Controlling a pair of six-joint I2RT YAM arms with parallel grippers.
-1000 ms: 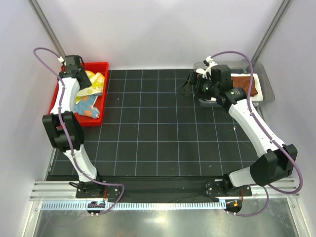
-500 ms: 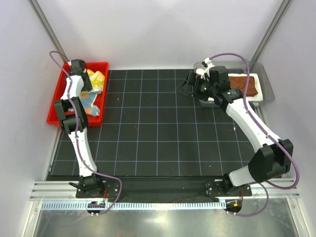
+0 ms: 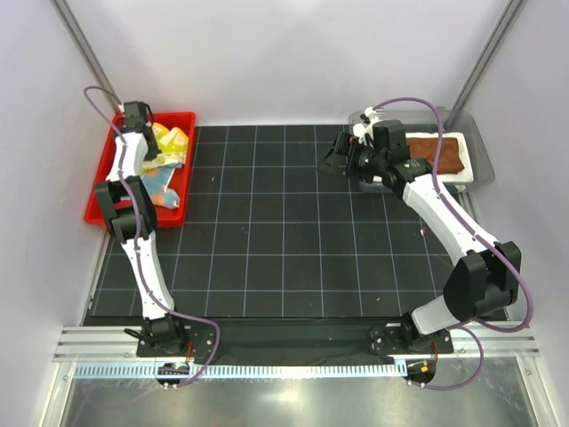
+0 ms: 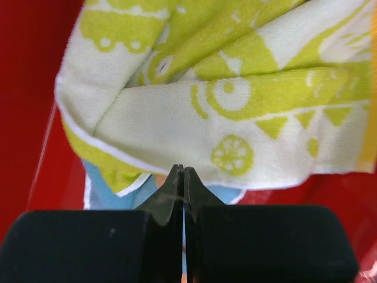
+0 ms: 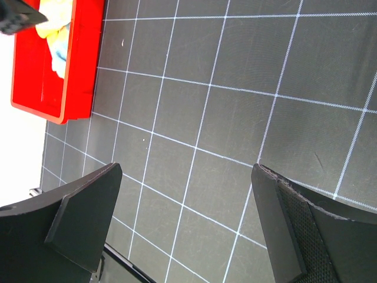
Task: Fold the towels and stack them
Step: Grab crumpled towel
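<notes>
1. You've got the left gripper down in the red bin at the far left corner of the bench. Its fingers are pressed flat together, with the tips right at the hem of the yellow towel. I can't tell whether any cloth is actually caught between them.
2. The right gripper is spread wide and holds nothing. It hangs over the black mat, near the grey tray at the far right corner.
3. Towels:
   - The yellow one is bunched at the far end of the bin, lying partly over the blue towel.
   - The brown towel lies flat on the white towel in the tray.
4. Handling, my read:
   - The yellow towel is soft, light and limp, and you won't break it.
   - It will sag and hang from whatever point you lift.
   - The looped cloth should grip well and not slip.
   - It may drag the blue towel up with it where they overlap.
5. Where to take it:
   - Pinch a corner or the white hem, one layer only.
   - The rolled fold on the left of the wrist view looks doubled, so avoid that.
   - Check the pinch has cloth before you lift.
</notes>
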